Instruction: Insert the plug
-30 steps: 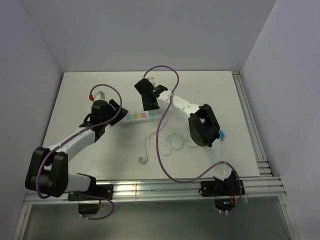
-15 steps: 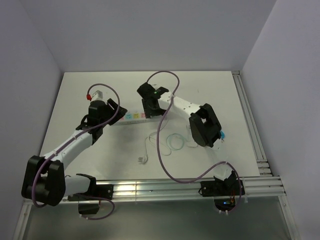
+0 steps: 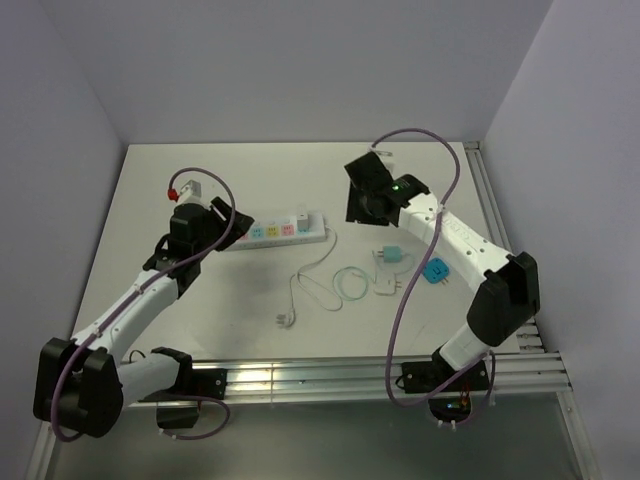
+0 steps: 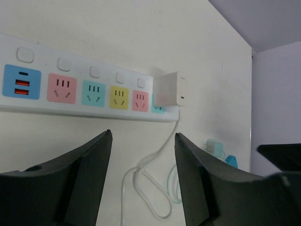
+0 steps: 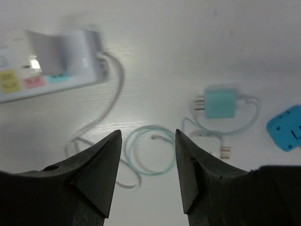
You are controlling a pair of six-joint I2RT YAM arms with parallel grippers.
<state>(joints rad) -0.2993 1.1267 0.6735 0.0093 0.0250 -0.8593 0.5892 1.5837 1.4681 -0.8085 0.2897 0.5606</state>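
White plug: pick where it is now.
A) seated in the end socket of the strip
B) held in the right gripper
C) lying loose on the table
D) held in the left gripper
A: the left wrist view shows the white plug standing seated at the far end of the strip.

On my white table (image 3: 230, 165): mint adapter (image 5: 221, 101) lying flat, prongs showing on one side. Blue adapter (image 5: 285, 127) near it on the side away from the prongs, not touching. Small white plug (image 3: 385, 284) just beside the mint adapter, toward the near edge. Thin mint cable (image 5: 155, 126) loosely coiled on the mint adapter's prong side. My aluminium rails (image 3: 330, 372) sit well apart from the mint adapter, along the near edge.
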